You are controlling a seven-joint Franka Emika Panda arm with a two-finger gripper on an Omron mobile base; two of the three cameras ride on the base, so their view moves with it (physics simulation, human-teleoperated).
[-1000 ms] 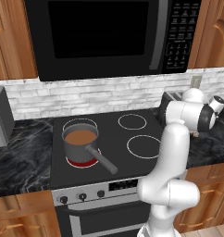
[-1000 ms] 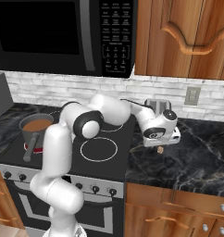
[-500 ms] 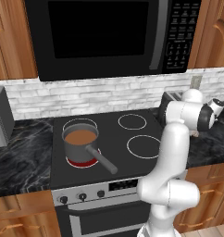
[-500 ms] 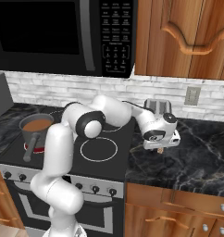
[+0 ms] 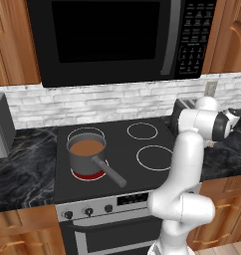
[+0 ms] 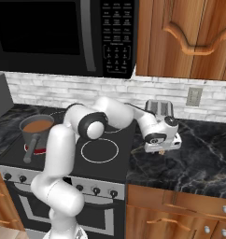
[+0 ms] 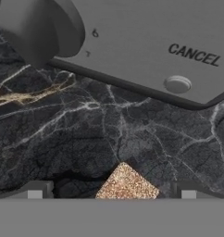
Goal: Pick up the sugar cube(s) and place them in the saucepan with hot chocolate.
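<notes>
low over the black marble counter (image 6: 199,158), the gripper (image 6: 160,150) hangs just in front of the silver toaster (image 6: 160,108). in the hand view its two finger tips (image 7: 35,190) stand wide apart, with a brown speckled sugar cube (image 7: 127,183) lying on the counter in the gap between them, one corner turned toward the toaster's face. whether the pads touch the cube yet i cannot tell (the grey band cuts off the lower part), so i judge it as straddled, not held.

taking the toaster as the landmark and going by size: the black microwave (image 5: 122,40) hangs up and to its left over the stove (image 5: 112,149). the stove sits directly left of the toaster, with the nearest burner rings bare. the saucepan (image 5: 86,158) stands on the stove's front burner farthest from the toaster, over a red glowing ring, its long handle (image 5: 108,172) pointing toward the stove's front edge. the hot chocolate (image 5: 86,147) lies flat inside it. smallest is the cube, on the counter just in front of the toaster.

the relation that matters: the cube lies straight below the claw, centred between the fingers, so closing should catch it. my guess is a corner-on squeeze could make it twist or skid on the marble.
</notes>
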